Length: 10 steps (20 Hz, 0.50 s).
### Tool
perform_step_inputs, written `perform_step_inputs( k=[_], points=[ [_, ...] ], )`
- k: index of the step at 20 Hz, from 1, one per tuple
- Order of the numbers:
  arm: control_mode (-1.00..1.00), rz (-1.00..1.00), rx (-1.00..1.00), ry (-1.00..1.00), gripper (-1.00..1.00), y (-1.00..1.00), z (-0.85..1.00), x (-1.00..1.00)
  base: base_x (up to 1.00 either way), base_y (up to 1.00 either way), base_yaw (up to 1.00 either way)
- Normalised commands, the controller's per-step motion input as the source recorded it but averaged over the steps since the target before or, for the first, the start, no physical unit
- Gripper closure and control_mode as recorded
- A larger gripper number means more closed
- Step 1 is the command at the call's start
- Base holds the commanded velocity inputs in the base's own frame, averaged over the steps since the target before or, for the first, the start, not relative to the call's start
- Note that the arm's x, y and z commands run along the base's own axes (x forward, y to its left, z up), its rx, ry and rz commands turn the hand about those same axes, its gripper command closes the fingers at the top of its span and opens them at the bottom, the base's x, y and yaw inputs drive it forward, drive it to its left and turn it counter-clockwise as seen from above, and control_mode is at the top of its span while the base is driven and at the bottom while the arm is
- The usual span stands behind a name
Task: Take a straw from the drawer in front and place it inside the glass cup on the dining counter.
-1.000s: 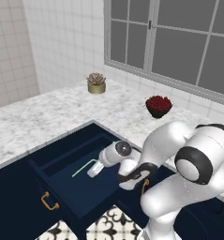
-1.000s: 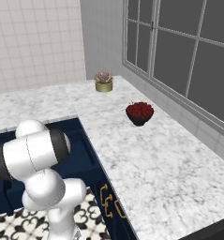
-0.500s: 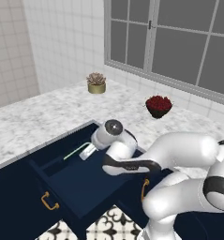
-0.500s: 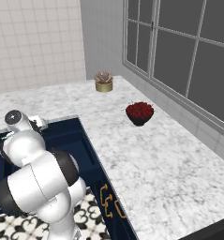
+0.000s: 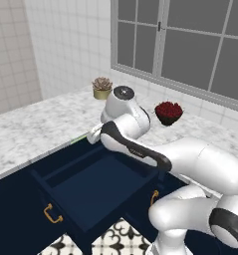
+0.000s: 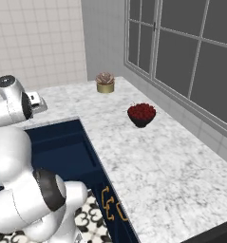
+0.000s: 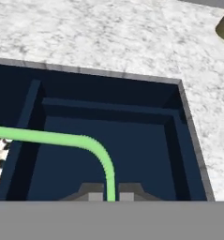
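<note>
My gripper [image 7: 111, 197] is shut on the light-green straw [image 7: 62, 138], which rises from between the fingertips [image 7: 95, 196] and bends off to the left. The open navy drawer [image 7: 179, 136] lies below it, its inside bare. In the left base view the gripper [image 5: 92, 138] hangs above the drawer's [image 5: 90, 185] back edge by the marble worktop. A short green end of the straw [image 5: 80, 138] pokes out to its left. The glass cup and the dining counter are out of view.
A potted succulent [image 5: 102, 87] and a dark bowl of red fruit [image 5: 169, 112] stand on the marble worktop [image 6: 148, 161] under the windows. The drawer's brass handle [image 5: 52, 214] faces me. Brass-handled cabinet doors [image 6: 110, 201] sit to the drawer's right.
The gripper has risen out of the drawer with the straw and now hangs above its back edge. The arm's elbow has swung down.
</note>
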Motion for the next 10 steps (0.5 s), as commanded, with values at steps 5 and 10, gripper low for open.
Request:
perform_step_inputs(
  k=[5, 10],
  points=[
    [-1.0, -0.12, 0.0, 0.06, 1.0, -0.76, 0.45, -0.93, 0.0, 0.0, 0.0],
    [-1.0, -0.12, 0.0, 0.08, 1.0, -0.56, 0.15, -0.42, 0.0, 0.0, 0.0]
  ],
)
